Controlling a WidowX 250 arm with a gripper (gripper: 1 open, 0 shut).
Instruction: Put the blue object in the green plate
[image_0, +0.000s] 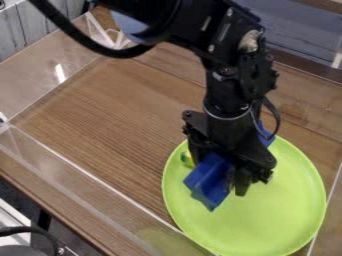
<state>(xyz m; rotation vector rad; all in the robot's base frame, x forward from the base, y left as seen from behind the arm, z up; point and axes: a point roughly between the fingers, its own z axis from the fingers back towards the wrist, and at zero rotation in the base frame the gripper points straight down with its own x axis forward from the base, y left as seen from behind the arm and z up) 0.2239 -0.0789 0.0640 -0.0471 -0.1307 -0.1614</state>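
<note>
Working inside clear walls (54, 165): bare wood table (107, 105) to the plate's left, the plate's near rim close to the front wall. We see the gripper (230, 172) over the green plate (287, 205), fingers closed on the blue object (210, 183), which hangs tilted at their left, over the plate's left half.

I see no words, numbers or signs that I can read. The blue object (207, 181), the green plate (294, 205) and the black gripper (230, 178) have no writing that I can make out. The wooden table (114, 100) has none too.
</note>
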